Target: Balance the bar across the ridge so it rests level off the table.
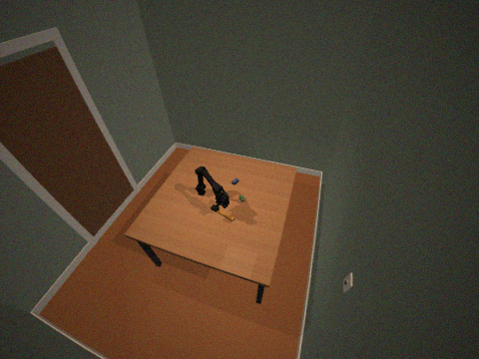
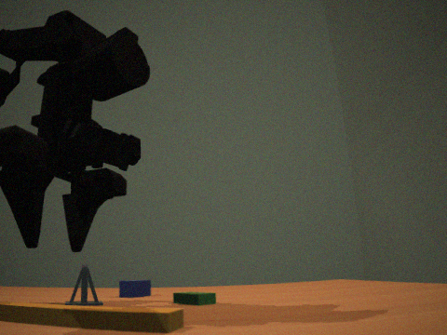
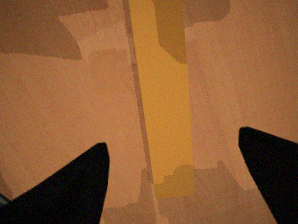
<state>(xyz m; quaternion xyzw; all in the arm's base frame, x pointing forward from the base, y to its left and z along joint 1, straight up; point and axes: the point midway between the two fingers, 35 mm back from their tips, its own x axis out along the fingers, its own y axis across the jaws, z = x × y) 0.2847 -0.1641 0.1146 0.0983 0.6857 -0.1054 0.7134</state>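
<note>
A long yellow bar [image 1: 227, 215] [image 2: 93, 317] [image 3: 162, 100] lies flat on the wooden table [image 1: 190, 234]. A small grey triangular ridge [image 2: 84, 288] stands upright on the table behind the bar. My gripper [image 1: 220, 203] [image 2: 53, 247] [image 3: 173, 143] is open and empty. It hangs above the bar with a finger on each side of it, well clear of the table. In the wrist view the bar runs lengthwise between the two fingertips, and its near end lies between them.
A blue block [image 1: 235, 180] [image 2: 134, 288] and a green block [image 1: 241, 198] [image 2: 194, 298] lie on the table behind the bar, to the right of the ridge. The arm's base [image 1: 201, 189] stands near the table's middle, a little to the left.
</note>
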